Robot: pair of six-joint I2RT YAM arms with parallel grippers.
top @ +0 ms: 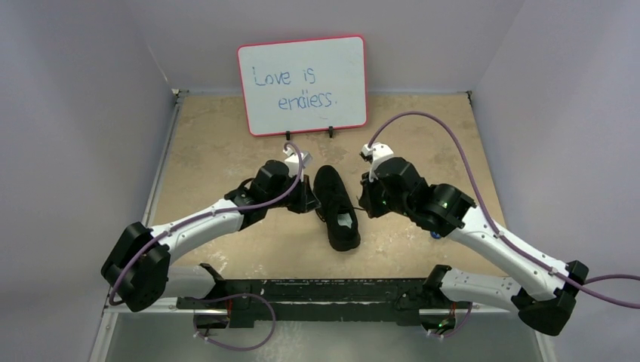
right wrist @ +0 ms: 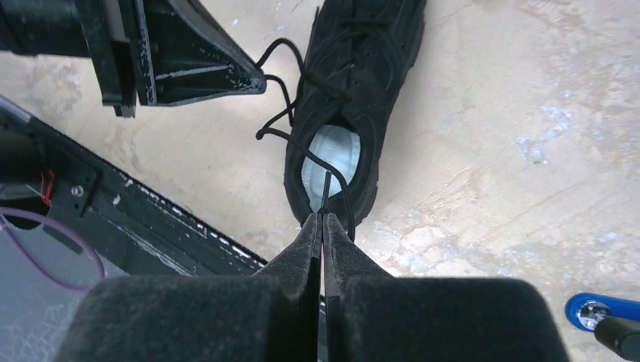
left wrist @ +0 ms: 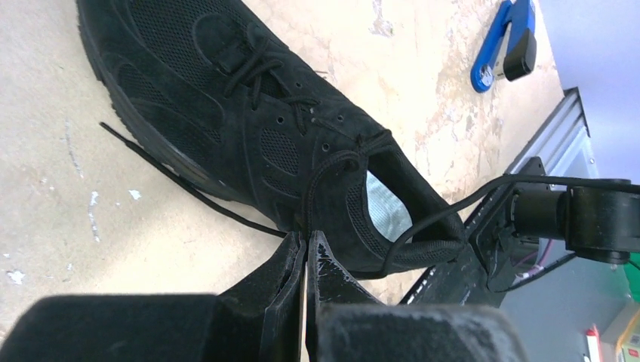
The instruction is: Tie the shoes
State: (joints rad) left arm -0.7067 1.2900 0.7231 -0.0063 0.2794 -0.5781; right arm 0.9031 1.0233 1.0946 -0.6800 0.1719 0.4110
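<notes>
One all-black shoe (top: 336, 209) lies in the middle of the table with its toe towards the back and its pale grey inner sole showing. My left gripper (top: 309, 198) is at the shoe's left side. In the left wrist view it (left wrist: 306, 235) is shut on a thin black lace (left wrist: 315, 181) that runs from the top eyelets, and the lace's free end trails on the table (left wrist: 185, 183). My right gripper (top: 367, 200) is at the shoe's right side. In the right wrist view it (right wrist: 322, 217) is shut on the other lace (right wrist: 324, 188), which stretches over the shoe's opening (right wrist: 332, 154).
A whiteboard (top: 302, 83) with writing stands at the back. A small blue-and-black stick gadget (left wrist: 502, 45) lies on the table right of the shoe, under the right arm. A black rail (top: 317, 290) runs along the near table edge.
</notes>
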